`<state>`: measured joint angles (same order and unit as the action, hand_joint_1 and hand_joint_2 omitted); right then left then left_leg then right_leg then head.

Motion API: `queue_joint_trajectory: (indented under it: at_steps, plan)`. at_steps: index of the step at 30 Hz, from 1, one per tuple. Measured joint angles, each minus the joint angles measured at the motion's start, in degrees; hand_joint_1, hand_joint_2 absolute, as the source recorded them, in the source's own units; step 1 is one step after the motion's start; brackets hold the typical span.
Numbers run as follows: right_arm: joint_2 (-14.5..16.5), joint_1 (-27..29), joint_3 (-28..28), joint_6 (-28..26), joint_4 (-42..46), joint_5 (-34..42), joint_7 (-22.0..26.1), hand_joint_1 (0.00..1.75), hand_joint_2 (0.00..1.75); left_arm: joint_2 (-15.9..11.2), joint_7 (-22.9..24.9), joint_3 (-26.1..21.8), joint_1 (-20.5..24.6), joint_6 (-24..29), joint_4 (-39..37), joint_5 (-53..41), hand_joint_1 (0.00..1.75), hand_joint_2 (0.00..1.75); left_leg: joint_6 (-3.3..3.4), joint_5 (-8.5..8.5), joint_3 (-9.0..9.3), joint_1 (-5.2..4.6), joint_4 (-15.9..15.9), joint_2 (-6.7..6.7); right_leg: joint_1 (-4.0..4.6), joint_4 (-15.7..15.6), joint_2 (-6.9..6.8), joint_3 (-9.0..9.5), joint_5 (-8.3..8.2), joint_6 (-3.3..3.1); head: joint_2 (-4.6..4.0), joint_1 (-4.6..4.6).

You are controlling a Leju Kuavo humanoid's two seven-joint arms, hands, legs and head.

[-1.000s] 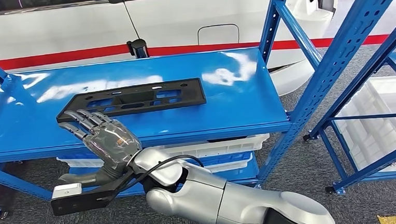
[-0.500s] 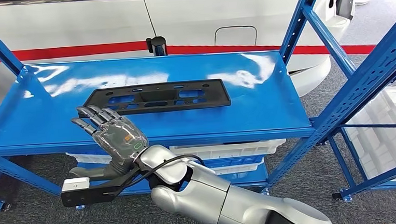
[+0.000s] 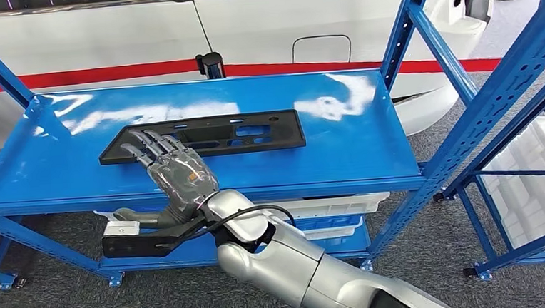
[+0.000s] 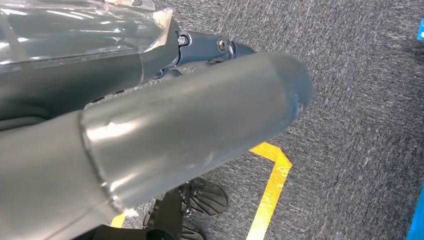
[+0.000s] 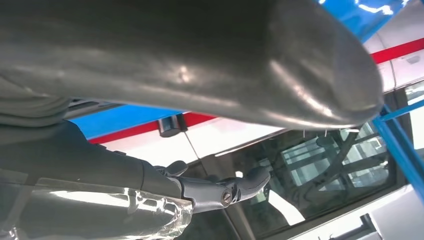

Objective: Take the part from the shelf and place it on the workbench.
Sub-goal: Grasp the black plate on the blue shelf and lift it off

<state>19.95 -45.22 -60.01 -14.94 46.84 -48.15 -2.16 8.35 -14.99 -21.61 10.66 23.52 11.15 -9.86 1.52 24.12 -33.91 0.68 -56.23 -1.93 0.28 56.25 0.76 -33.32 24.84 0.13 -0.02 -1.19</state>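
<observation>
1. The part [image 3: 204, 137], a long flat black plastic panel with cut-out slots and small holes, lies flat on the top board of the blue shelf [image 3: 341, 146], lengthwise across it and about midway between the board's left and right ends
2. The right hand [image 3: 178, 174] reaches in over the shelf's front edge with its fingers [image 3: 147, 142] stretched out and apart over the near-left stretch of the part; they hold nothing, and whether the tips already touch the panel cannot be told from the head view
3. The left hand [image 4: 150, 125] hangs over grey carpet with yellow floor tape; it is seen so close that I cannot tell whether its fingers are apart or curled
4. Judging by its look, the part should be light and fairly stiff, though thin and long enough to flex or swing if lifted by one end
5. It lies flush on glossy painted metal, so it may slide rather than lift; the slots or the near long edge look like the best places to hook fingers under, nearer the middle for balance
6. The thumb [image 5: 320, 65] blocks much of the right wrist view, so the contact area is hidden there
7. The bench is not seen, so where the part must go is unknown; a white car stands behind the shelf, with a red barrier belt in front of it
</observation>
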Motion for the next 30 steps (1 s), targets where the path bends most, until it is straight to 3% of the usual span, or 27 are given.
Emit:
queue_joint_trajectory:
  at_steps: [4,10,18,25,30]
  plan:
    - [0.0,0.1,1.6,-0.6,-1.1,-1.9,-0.2,0.0,1.75,0.0,0.0,0.0,0.0,0.1,0.0,0.1,0.0,0.0,-0.83,-0.08,0.03,0.14,0.2,0.04,0.15,0.1,0.01,-0.07,0.02,-0.07,0.0,0.01]
    - [-0.1,-0.9,6.0,-4.1,-5.5,-5.5,-1.0,0.0,1.75,-0.2,0.6,-0.3,-0.1,1.5,0.0,1.4,0.0,0.0,-1.19,-0.13,-0.01,0.12,0.2,0.05,0.14,0.1,0.0,-0.07,0.02,-0.1,0.0,0.04]
    - [-0.1,-3.5,8.4,-6.1,-9.4,-2.9,0.0,0.0,1.75,-1.4,0.6,-1.2,-1.8,1.3,-0.1,2.6,0.0,0.0,-1.18,-0.13,-0.04,-0.15,0.2,0.05,-0.14,0.1,-0.01,-0.06,0.02,-0.09,0.0,0.03]
    - [0.0,-3.7,6.4,-5.7,-9.2,0.6,1.1,0.0,1.75,-2.4,0.6,-2.0,-2.4,1.2,-0.3,3.2,0.0,0.0,-1.17,-0.12,-0.09,-0.16,0.1,0.04,-0.17,0.1,-0.03,-0.06,0.02,-0.08,0.0,0.04]
    - [0.0,-3.7,0.5,-4.7,-6.2,3.5,0.7,0.0,1.75,-2.6,0.6,-2.3,-2.6,1.5,-0.4,3.3,0.0,0.0,-1.17,-0.12,-0.08,-0.15,0.1,0.04,-0.15,0.1,-0.03,-0.07,0.02,-0.08,0.0,0.03]
